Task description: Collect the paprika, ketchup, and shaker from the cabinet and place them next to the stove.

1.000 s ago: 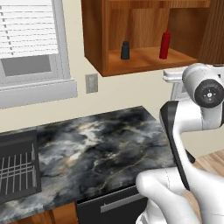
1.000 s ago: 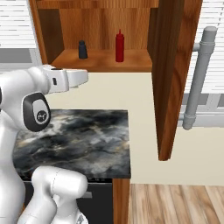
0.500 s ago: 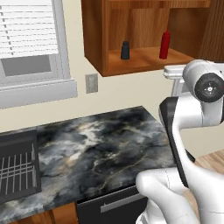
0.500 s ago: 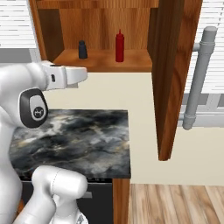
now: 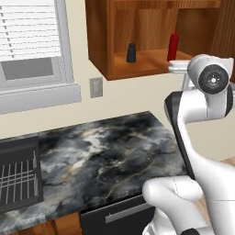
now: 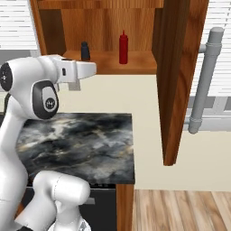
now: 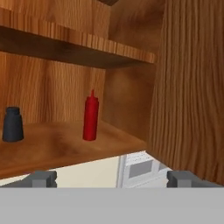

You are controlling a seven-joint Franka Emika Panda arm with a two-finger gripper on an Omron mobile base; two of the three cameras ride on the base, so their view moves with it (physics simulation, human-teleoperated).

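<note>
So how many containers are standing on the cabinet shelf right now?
2: the shaker toward the shelf's left, the ketchup to its right. The cabinet door may hide more.

Ketchup (image 7: 90, 119): slim bright-red squeeze bottle with pointed nozzle, standing upright on the lower shelf of the cabinet (image 7: 188, 87), toward the shelf's right half. Shaker (image 7: 12, 124): small dark grey-black tapered body, narrower at the top, also upright on the same shelf, well to the left of the ketchup and apart from it. Cabinet: reddish-brown wood, wall-mounted, door swung open at the right, plain wood interior with one more shelf board above the two items.
</note>
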